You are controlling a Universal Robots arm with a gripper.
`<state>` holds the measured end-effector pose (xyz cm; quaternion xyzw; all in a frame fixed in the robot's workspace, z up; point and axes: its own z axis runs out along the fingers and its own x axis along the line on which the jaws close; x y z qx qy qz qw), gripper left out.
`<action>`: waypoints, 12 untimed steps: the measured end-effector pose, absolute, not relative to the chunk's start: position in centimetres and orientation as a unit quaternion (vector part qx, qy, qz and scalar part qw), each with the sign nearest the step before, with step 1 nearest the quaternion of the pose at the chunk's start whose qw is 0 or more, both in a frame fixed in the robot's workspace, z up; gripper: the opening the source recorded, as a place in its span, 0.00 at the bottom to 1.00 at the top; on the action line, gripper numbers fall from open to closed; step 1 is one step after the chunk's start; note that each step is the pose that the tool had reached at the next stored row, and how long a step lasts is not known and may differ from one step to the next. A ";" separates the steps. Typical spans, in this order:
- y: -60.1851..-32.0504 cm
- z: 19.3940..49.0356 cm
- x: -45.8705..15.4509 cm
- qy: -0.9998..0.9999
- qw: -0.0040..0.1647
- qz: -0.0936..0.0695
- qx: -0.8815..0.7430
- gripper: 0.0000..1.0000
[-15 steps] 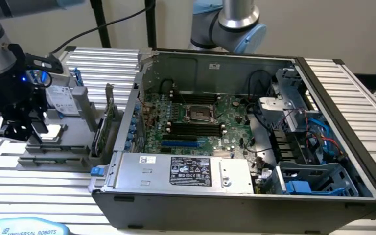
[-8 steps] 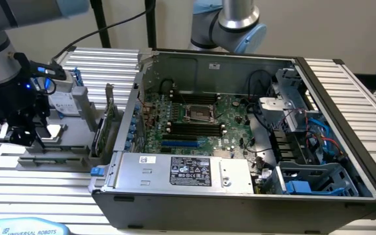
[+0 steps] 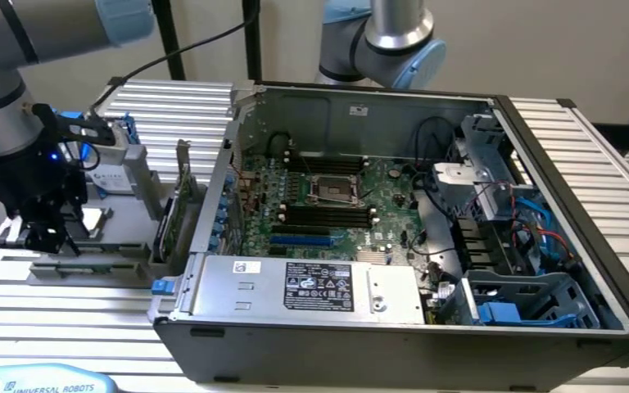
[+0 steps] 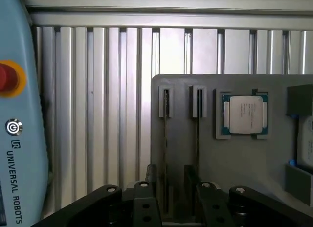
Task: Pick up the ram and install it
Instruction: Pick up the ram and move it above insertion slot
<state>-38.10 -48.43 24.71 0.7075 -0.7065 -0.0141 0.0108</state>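
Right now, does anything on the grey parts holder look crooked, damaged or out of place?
Nothing stands out. Both ram sticks stand straight on edge in the slots of the grey holder, the processor sits square in its pocket, and the open gripper hangs over the sticks.

1. Ribbed metal table [image 3: 63,315] carries everything.
2. Open PC case [image 3: 402,344] lies on the table.
3. Grey tray [image 3: 96,272] sits just beside the case, on the exterior view's left.
4. Pendant [image 3: 36,381] lies near the case, also on the exterior view's left, closer to the camera.
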 end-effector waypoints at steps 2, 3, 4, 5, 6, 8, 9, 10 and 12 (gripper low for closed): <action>-48.5 24.3 -38.1 -0.705 0.011 -0.014 0.709 0.36; -48.5 24.1 -38.1 -0.705 0.011 -0.014 0.709 0.36; -48.5 24.0 -38.1 -0.704 0.011 -0.014 0.710 0.36; -48.5 23.8 -38.1 -0.704 0.011 -0.014 0.710 0.36; -48.5 23.6 -38.1 -0.703 0.011 -0.014 0.711 0.36; -48.5 23.2 -38.1 -0.702 0.011 -0.014 0.712 0.36; -48.5 23.1 -38.1 -0.702 0.011 -0.014 0.712 0.36; -48.5 22.9 -38.1 -0.701 0.011 -0.014 0.713 0.36; -48.5 22.5 -38.1 -0.700 0.011 -0.014 0.714 0.36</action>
